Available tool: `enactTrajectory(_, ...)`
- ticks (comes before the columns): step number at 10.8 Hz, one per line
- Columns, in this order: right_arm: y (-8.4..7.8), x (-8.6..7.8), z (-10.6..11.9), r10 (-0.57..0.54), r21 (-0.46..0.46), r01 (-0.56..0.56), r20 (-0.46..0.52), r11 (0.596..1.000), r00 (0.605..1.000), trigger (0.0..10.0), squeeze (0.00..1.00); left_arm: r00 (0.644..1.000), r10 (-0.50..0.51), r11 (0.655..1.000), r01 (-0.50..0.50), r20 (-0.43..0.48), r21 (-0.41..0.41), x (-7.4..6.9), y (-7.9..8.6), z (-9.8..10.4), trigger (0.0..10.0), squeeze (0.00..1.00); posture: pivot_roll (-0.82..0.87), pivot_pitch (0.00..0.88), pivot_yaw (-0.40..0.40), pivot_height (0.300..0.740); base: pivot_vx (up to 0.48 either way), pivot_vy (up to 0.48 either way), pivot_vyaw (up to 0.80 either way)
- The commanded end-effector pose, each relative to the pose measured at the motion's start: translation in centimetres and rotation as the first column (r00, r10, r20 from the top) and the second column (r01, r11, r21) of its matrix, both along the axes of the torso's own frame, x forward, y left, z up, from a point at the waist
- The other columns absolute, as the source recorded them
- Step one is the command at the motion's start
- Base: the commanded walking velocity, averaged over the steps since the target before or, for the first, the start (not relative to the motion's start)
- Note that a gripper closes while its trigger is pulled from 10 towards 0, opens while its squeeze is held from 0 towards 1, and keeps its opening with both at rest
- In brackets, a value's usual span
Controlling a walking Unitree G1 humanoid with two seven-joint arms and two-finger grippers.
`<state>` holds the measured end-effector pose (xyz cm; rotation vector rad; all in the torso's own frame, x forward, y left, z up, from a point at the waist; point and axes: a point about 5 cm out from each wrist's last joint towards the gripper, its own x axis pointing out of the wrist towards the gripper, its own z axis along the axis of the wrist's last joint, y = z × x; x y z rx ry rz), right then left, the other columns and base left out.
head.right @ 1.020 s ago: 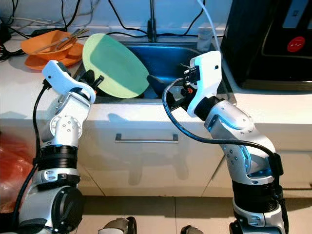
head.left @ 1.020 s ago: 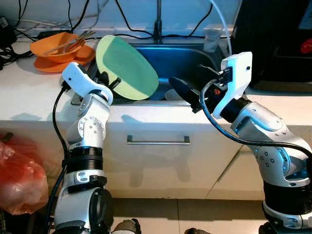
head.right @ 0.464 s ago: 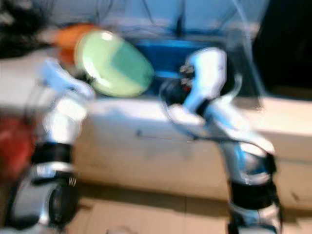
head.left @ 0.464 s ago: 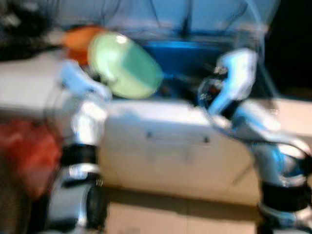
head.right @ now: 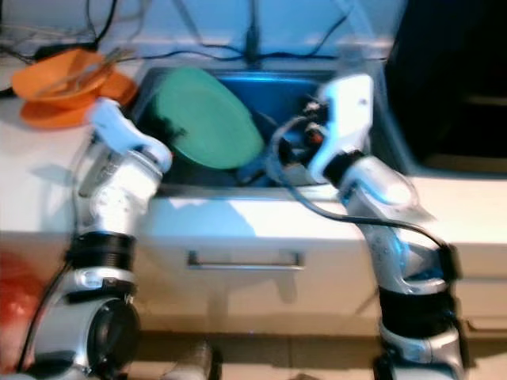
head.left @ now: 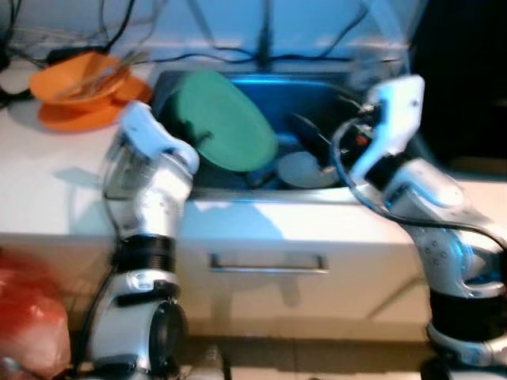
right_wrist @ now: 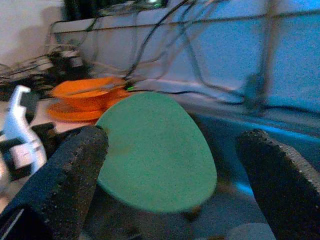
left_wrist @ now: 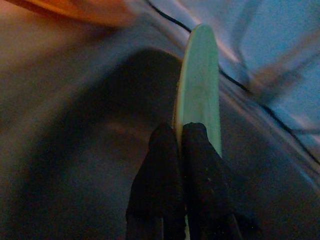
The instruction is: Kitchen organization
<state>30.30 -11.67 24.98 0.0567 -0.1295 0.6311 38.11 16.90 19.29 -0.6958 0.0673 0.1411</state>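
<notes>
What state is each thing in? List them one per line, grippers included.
left gripper: shut on the green plate's rim.
green plate: held tilted on edge over the sink.
right gripper: open, holding nothing, over the sink.
sink: holds a small grey dish.
small grey dish: lying flat in the basin.
orange bowl: upright on an orange plate, utensils inside.
drawer: closed.

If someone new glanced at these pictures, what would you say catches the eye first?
The big green plate, held on edge over the blue sink by the left end effector pinched on its rim. Next, the open right end effector facing it, and the orange bowls on the counter to the left.
</notes>
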Motion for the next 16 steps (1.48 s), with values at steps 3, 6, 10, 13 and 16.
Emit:
enactTrajectory(3,-0.5,0.0,0.4,-0.008,-0.003,0.008,0.015,1.000,1.000,10.0,0.24,0.998,-0.009,1.000,0.009,0.064,-0.003,0.0,-0.4,1.3,0.0,0.00,0.01,0.096,0.051,0.740,0.000,0.000,0.00)
enactTrajectory(6,-0.4,0.0,0.4,-0.011,-0.002,0.011,0.016,1.000,1.000,10.0,0.24,0.998,-0.007,1.000,0.007,0.057,0.002,0.3,-0.2,1.3,0.0,0.00,0.00,0.088,0.055,0.740,0.000,0.000,0.00)
enactTrajectory(10,-0.7,0.3,0.3,-0.043,0.002,0.043,0.006,0.999,0.999,10.0,0.23,1.000,-0.019,1.000,0.019,0.025,0.010,0.6,-0.3,0.8,0.0,0.00,0.00,0.089,0.058,0.740,0.000,0.000,0.00)
enactTrajectory(13,-1.1,0.2,0.0,-0.081,0.003,0.081,-0.006,0.997,0.997,10.0,0.22,0.999,-0.024,0.999,0.023,0.021,0.023,0.8,-0.3,0.8,0.0,0.00,-0.01,0.098,0.072,0.740,0.000,0.000,0.00)
enactTrajectory(16,-1.0,0.2,-0.2,-0.090,0.013,0.091,-0.014,0.996,0.996,10.0,0.23,0.999,-0.031,0.999,0.031,0.010,0.017,0.8,-0.3,0.4,0.0,0.00,0.01,0.100,0.072,0.740,0.000,0.000,0.00)
